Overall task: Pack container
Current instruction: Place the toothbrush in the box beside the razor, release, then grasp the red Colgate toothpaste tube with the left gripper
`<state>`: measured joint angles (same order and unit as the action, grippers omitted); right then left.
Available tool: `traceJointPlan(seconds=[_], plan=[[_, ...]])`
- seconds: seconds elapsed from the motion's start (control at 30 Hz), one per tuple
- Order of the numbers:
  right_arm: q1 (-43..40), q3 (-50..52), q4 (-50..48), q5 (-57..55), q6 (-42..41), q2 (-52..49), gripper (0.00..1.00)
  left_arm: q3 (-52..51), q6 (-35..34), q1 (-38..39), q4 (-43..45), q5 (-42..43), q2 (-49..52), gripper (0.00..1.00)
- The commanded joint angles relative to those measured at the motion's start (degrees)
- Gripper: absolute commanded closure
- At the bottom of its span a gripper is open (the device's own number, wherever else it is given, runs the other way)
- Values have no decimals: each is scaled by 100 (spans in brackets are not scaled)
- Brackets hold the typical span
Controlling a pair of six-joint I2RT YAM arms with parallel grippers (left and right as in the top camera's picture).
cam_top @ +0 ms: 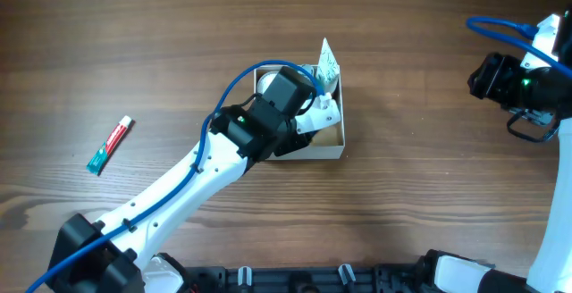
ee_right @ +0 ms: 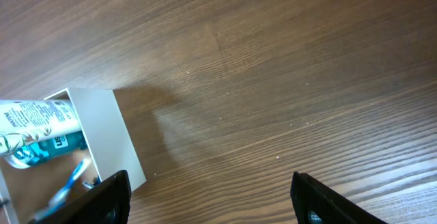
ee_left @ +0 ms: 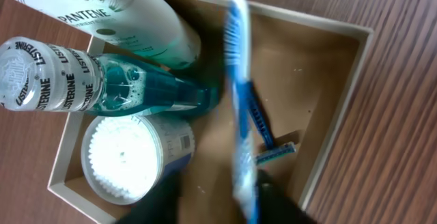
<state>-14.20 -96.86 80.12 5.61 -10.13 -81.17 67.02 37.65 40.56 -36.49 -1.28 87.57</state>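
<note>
The container (cam_top: pixel 315 153), a square white box with a tan inside, sits mid-table; it also shows in the left wrist view (ee_left: pixel 345 101) and the right wrist view (ee_right: pixel 113 132). In it lie a Pantene tube (ee_left: pixel 147 19), a Listerine bottle (ee_left: pixel 82 80), a round jar of cotton swabs (ee_left: pixel 126 157) and a blue razor (ee_left: pixel 270 145). My left gripper (ee_left: pixel 218 191) is over the box with its fingers apart. A blurred blue toothbrush (ee_left: pixel 239 80) stands against its right finger only. My right gripper (ee_right: pixel 215 197) is open and empty over bare table, right of the box.
A red and teal toothpaste tube (cam_top: pixel 110 145) lies on the wooden table at the far left. The right arm (cam_top: pixel 527 87) is at the far right edge. The left arm (cam_top: pixel 179 186) stretches from the front left to the box.
</note>
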Motion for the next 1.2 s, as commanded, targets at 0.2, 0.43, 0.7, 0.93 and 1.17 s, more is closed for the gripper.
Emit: traceJointPlan(seconds=[0.2,0.43,0.7,0.93,1.17], plan=[[-13,22,7,90,111,-44,25,302,-1687,-249,-120,-1069,-601,0],[-13,22,9,90,111,-44,25,302,-3362,-3346,-874,-586,-1143,0],[-13,22,26,92,109,-44,24,295,-2616,-6100,-833,341,168,0],[-13,22,-15,90,109,-44,24,295,-1926,-6516,-907,315,1652,0],[-13,24,-44,90,109,-44,24,293,-1213,-6522,-1126,177,2094,0]])
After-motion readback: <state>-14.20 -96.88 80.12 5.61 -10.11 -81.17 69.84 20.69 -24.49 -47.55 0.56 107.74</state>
